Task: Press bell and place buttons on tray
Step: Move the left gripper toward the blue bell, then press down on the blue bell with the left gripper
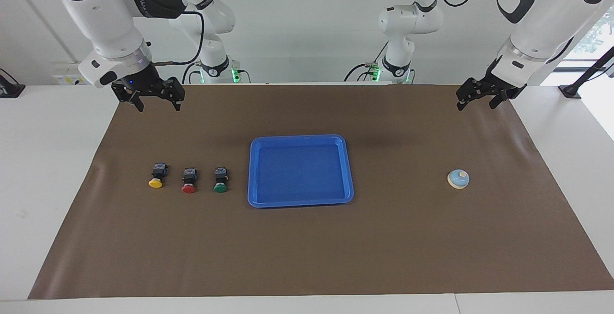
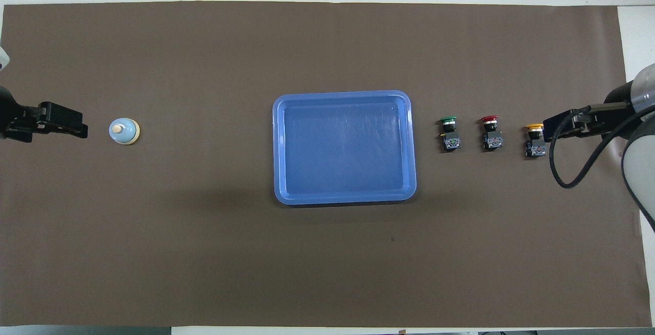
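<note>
The blue tray (image 1: 300, 137) lies empty in the middle of the brown mat; it also shows in the overhead view (image 2: 343, 94). The yellow button (image 1: 156, 177), red button (image 1: 189, 181) and green button (image 1: 220, 180) stand in a row beside the tray, toward the right arm's end. The light-blue bell (image 1: 458, 178) sits alone toward the left arm's end. My right gripper (image 1: 159, 108) hangs open and empty above the mat at its own end. My left gripper (image 1: 476, 107) hangs open and empty above the mat at its own end.
The brown mat (image 1: 307, 247) covers most of the white table. In the overhead view the bell (image 2: 124, 131) lies close to my left gripper (image 2: 71, 123), and the yellow button (image 2: 535, 140) close to my right gripper (image 2: 555, 128) and its cable.
</note>
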Controlling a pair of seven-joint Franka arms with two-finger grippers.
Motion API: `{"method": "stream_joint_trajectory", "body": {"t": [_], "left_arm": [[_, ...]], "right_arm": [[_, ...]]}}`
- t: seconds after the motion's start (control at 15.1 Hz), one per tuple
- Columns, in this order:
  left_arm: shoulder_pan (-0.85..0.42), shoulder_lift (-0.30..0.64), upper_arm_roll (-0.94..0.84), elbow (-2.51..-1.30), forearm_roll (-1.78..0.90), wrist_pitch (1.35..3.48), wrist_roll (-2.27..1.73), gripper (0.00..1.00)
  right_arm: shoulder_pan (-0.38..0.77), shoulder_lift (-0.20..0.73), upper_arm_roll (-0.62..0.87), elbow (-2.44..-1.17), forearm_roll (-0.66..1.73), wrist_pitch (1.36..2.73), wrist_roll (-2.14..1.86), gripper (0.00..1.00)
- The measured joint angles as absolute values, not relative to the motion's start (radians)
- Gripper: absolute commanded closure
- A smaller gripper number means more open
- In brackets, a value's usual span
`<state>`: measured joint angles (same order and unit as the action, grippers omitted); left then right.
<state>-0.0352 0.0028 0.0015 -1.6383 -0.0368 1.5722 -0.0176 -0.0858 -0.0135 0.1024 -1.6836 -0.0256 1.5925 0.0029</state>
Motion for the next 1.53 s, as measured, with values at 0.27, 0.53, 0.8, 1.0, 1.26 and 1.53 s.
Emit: {"method": "stream_joint_trajectory", "body": {"t": [0.27, 0.53, 0.8, 1.0, 1.26, 1.53], "left_arm": [[-0.035, 0.003, 0.002, -1.638, -0.037, 1.572, -0.018, 0.0], [-0.035, 0.003, 0.002, -1.64, -0.037, 1.596, -0.023, 0.79], [-0.019, 0.003, 0.011, -1.686, -0.037, 1.659, -0.033, 1.0], [0.028, 0.018, 0.013, -1.745, -0.032, 1.731, -0.017, 1.0], [0.032, 0.118, 0.007, -1.779, -0.019, 1.849, -0.013, 1.0], [0.036, 0.213, 0.009, -1.834, 0.004, 2.011, -0.01, 1.0]], "right_arm": [[-0.086, -0.013, 0.102, -1.684, -0.026, 1.593, 0.003, 0.0], [-0.086, -0.014, 0.102, -1.684, -0.026, 1.593, 0.003, 0.0], [-0.086, -0.014, 0.102, -1.684, -0.026, 1.593, 0.003, 0.0], [-0.086, -0.014, 0.102, -1.684, -0.026, 1.593, 0.003, 0.0], [-0.086, -0.013, 0.102, -1.684, -0.026, 1.593, 0.003, 0.0], [-0.086, -0.014, 0.102, -1.684, -0.026, 1.593, 0.003, 0.0]]}}
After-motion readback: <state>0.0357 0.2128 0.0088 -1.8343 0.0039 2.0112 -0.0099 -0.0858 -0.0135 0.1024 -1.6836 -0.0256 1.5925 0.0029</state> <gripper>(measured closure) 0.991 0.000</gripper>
